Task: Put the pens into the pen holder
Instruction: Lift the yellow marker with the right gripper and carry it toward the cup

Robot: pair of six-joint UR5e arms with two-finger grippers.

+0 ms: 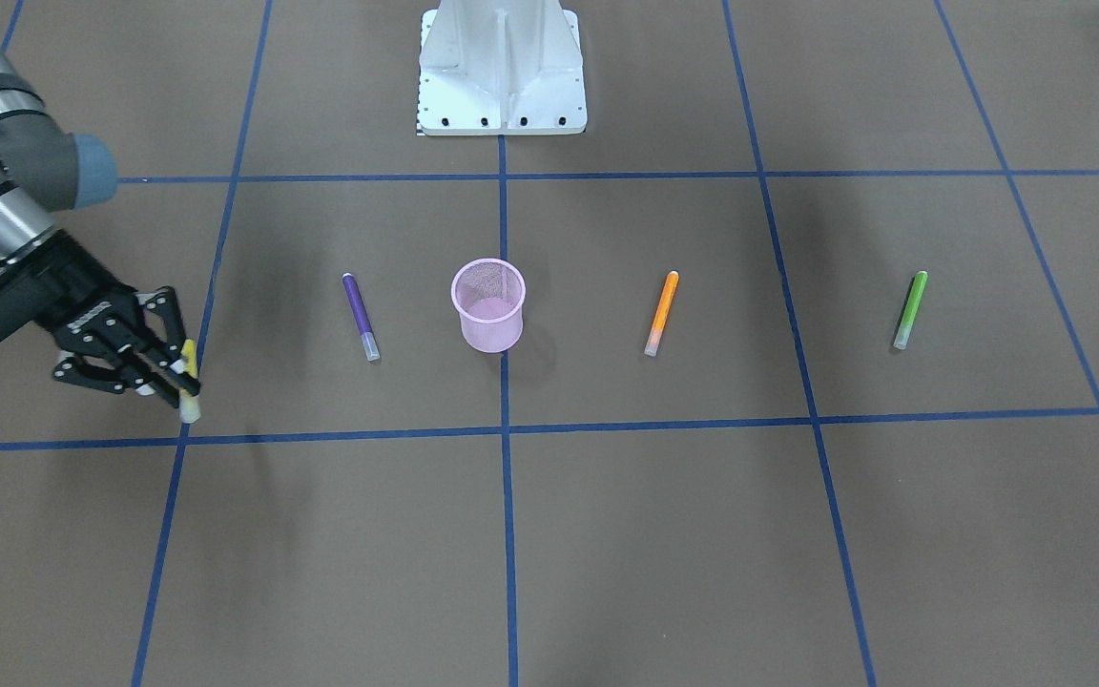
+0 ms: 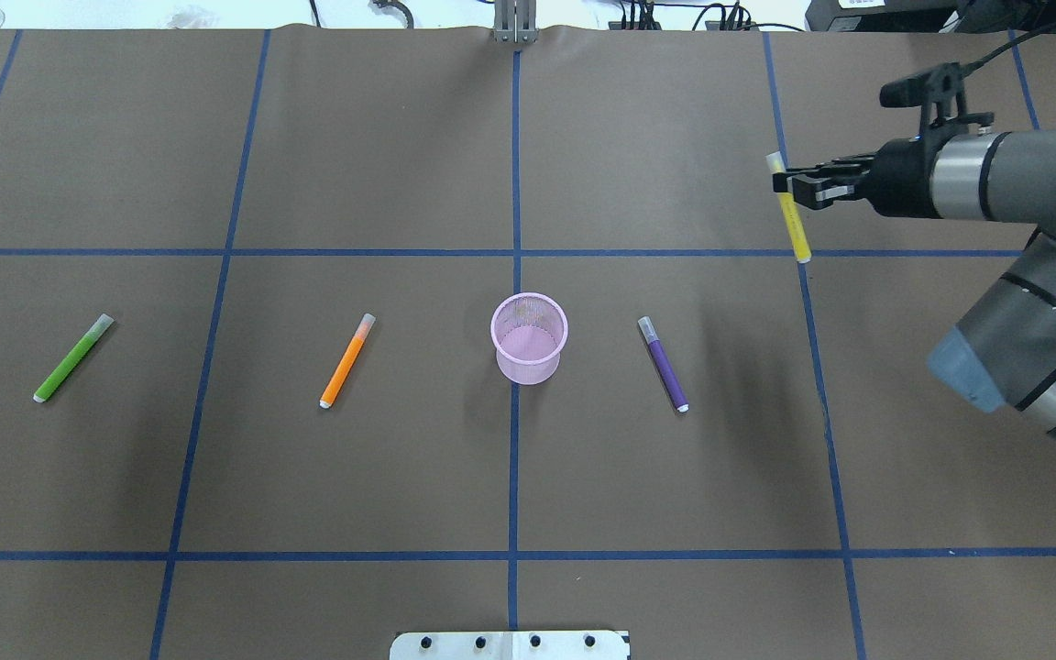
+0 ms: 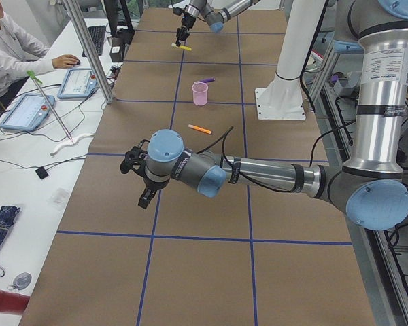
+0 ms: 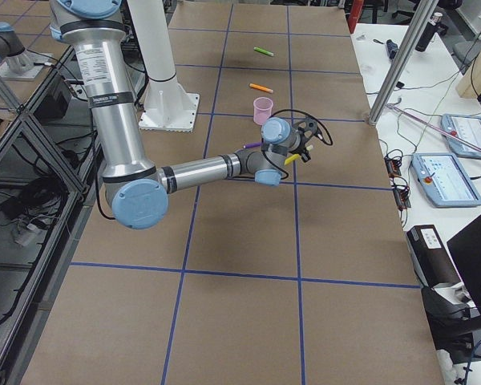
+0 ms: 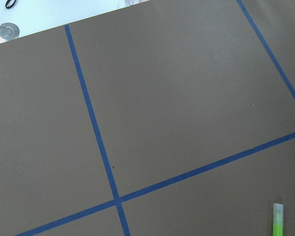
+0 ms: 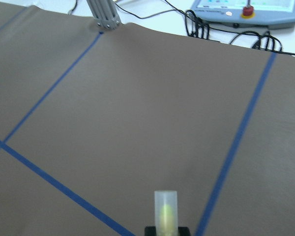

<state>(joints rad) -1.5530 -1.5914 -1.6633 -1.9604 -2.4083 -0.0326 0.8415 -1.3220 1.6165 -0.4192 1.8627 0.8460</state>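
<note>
I count four slim translucent-capped pens: purple pen (image 2: pixel 664 364), orange pen (image 2: pixel 346 361), green pen (image 2: pixel 72 358), yellow pen (image 2: pixel 797 234); plus one round pink wire-mesh holder (image 2: pixel 528 367).

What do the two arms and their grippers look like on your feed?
The right arm and left arm are silver tubes with grey joints and light blue caps. The right gripper and left gripper are both black, with black cables at the wrists.

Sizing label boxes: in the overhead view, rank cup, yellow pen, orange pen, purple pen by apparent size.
1. cup, broadest by far.
2. yellow pen, looks longest, but held above the table in the right hand, nearer the camera: unsure.
3. orange pen and purple pen: alike.
</note>
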